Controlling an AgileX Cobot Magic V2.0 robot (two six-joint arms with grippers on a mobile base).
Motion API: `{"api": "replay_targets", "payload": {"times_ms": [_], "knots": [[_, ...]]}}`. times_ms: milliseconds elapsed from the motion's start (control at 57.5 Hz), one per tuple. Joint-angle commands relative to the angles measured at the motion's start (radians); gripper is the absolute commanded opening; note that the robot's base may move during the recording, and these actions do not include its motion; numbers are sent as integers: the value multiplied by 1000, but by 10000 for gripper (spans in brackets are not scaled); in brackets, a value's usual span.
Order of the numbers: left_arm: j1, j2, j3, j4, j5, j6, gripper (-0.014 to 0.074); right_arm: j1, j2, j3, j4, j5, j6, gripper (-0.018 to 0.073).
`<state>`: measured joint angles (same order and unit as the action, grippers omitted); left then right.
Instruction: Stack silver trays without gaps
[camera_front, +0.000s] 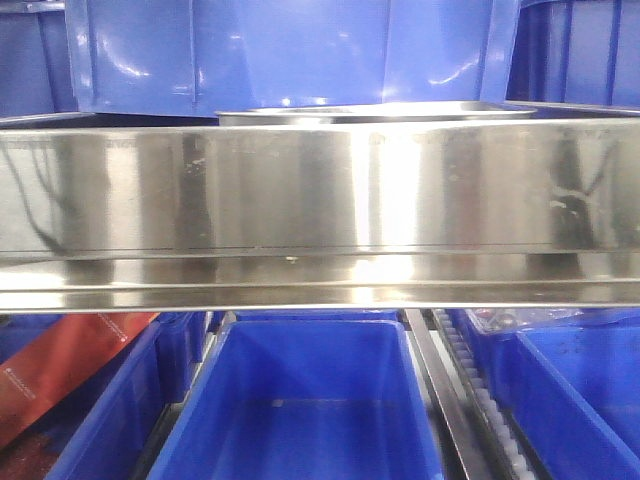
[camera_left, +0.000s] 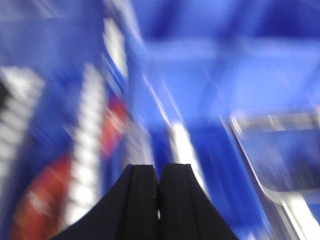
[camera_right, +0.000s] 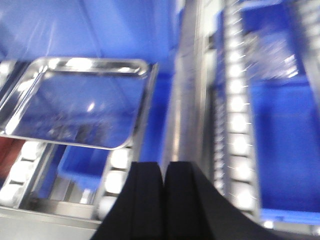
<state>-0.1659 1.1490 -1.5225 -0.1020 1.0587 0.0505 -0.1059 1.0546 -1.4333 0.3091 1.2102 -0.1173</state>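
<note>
A silver tray (camera_right: 80, 102) lies on a blue bin at the left of the right wrist view, its mirror floor reflecting blue. In the front view only a silver tray's rim (camera_front: 380, 112) shows above the steel shelf band. In the blurred left wrist view a silver tray (camera_left: 280, 155) sits at the right. My left gripper (camera_left: 159, 172) is shut and empty, to the left of that tray. My right gripper (camera_right: 164, 170) is shut and empty, below and right of the tray. Neither gripper shows in the front view.
A long steel shelf front band (camera_front: 320, 215) crosses the front view. Blue bins (camera_front: 310, 400) stand below it and more blue bins (camera_front: 300, 50) above. White roller tracks (camera_right: 235, 115) run between bins. A red packet (camera_front: 60, 370) lies at the lower left.
</note>
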Motion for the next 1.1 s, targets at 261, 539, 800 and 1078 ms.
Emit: {"api": "replay_targets", "payload": {"times_ms": [261, 539, 800, 1078], "knots": [[-419, 274, -12, 190, -76, -194, -16, 344, 228, -31, -109, -13, 107, -73], [-498, 456, -102, 297, -84, -400, -16, 418, 364, -31, -250, -161, 276, -73], [-496, 551, -208, 294, -86, -452, 241, 418, 442, -31, -245, -231, 276, -66], [-496, 600, -208, 265, -80, -455, 392, 418, 504, -31, -223, -234, 284, -36]]}}
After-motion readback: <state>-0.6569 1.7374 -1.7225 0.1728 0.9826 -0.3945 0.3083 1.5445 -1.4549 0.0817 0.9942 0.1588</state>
